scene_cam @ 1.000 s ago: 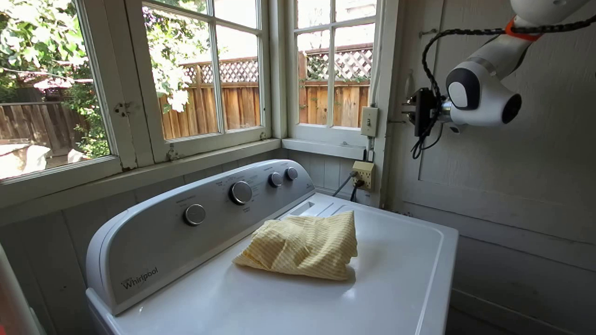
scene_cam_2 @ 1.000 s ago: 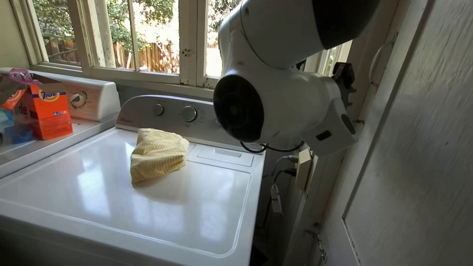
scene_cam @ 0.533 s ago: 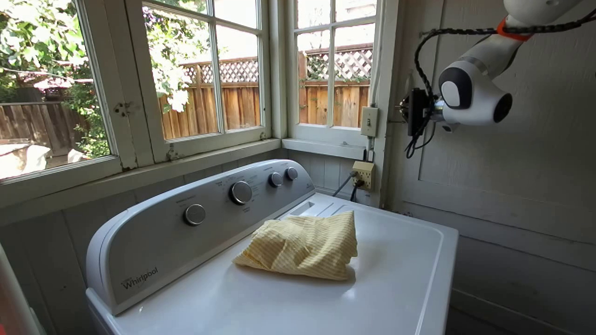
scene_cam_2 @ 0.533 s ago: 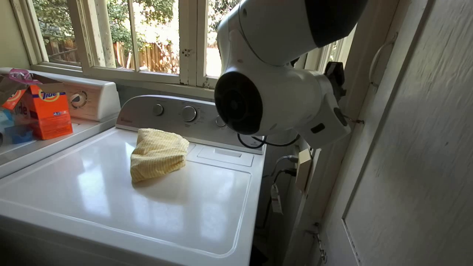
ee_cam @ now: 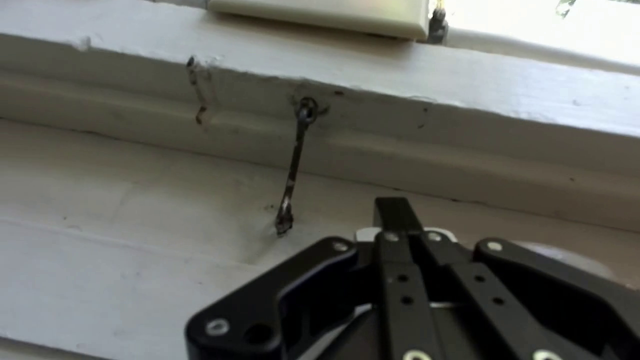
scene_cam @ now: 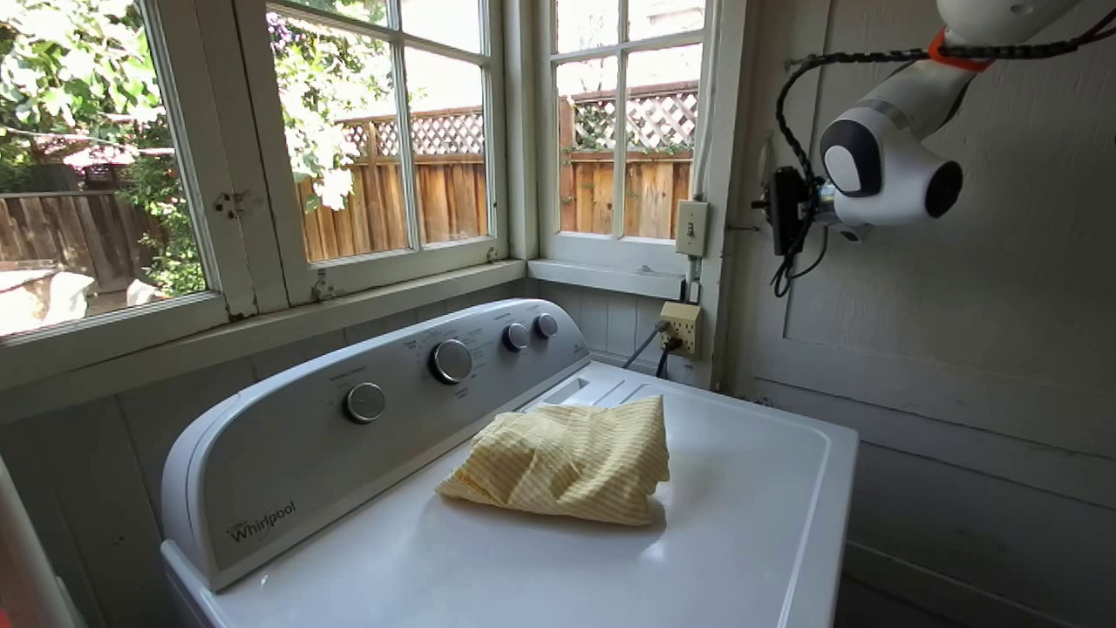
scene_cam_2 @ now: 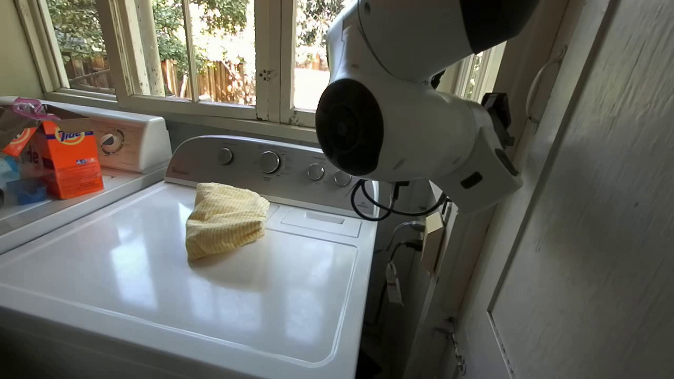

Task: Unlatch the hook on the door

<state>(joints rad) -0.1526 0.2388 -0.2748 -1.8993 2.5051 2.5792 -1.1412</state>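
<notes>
Gripper (ee_cam: 412,232): I see its two fingers (ee_cam: 395,255) drawn together at the tips in the wrist view, nothing visible between them.
Hook (ee_cam: 294,167): the dark wire rod is near the fingertips, left of them in the wrist view and clear of them; it runs from an eye (ee_cam: 307,102) on the door frame (ee_cam: 500,82) across to the door, and whether its lower end is seated I cannot make out.
Door (scene_cam_2: 595,210): pale grey-white, panelled, standing alongside the gripper and close against that frame.
Panda arm (scene_cam_2: 421,126): white, reaching down to the gripper from above, with a black braided cable (scene_cam: 881,57) looping beside it.
Rusty fitting (ee_cam: 197,90): on the frame, farther left of the gripper than the hook is; too blurred to name.
Pull handle (scene_cam_2: 532,92): curved and white, on the door, higher than the gripper.
Light switch (scene_cam: 691,228): cream, ahead of the fingertips, beside the window.
Outlet adapter (scene_cam: 689,321): ahead of the gripper and below it, two plugs (scene_cam: 671,345) pushed in.
Whirlpool machine (scene_cam: 741,488): white, its top well below the gripper.
Yellow striped cloth (scene_cam: 567,462): bunched on that top, below the gripper and well apart from it.
Multi-pane windows (scene_cam: 404,131): past the fingertips, round the corner behind the machine.
Tide box (scene_cam_2: 76,163): orange, well apart from the gripper, on a second white machine (scene_cam_2: 145,145) beyond the Whirlpool.
Board fence (scene_cam: 449,201): outside the glass, farthest off.
</notes>
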